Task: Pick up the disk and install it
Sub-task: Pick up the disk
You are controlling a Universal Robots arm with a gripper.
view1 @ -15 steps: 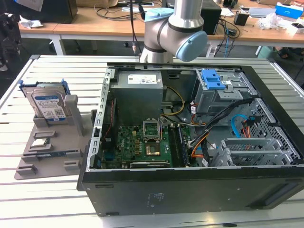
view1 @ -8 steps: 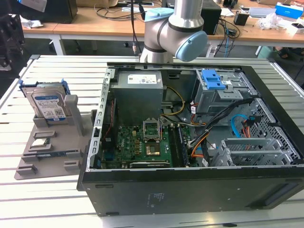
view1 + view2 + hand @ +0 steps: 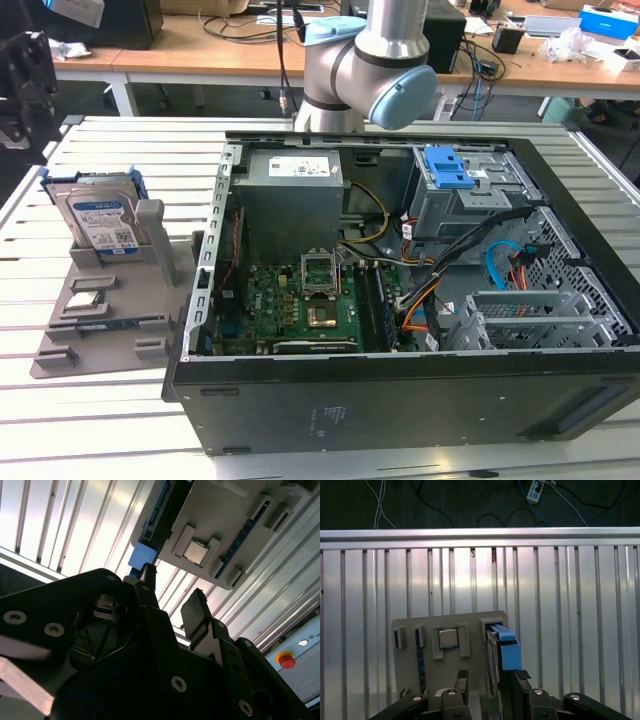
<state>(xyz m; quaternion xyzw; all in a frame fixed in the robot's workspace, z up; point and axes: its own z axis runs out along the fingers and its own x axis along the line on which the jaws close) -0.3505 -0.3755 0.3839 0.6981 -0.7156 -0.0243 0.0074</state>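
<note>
While the disk (image 3: 100, 215) is standing upright in the grey stand (image 3: 140, 300), I am hovering my claw (image 3: 491, 676) above that stand, fingers apart.

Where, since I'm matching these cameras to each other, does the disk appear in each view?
Exterior view: the disk stands upright in the grey holder, at the exterior view's left of the computer case.
First wrist view: the disk is edge-on, blue frame facing the camera.
Second wrist view: the disk is edge-on along the holder.
Shared landmark: the holder's square chip.
</note>
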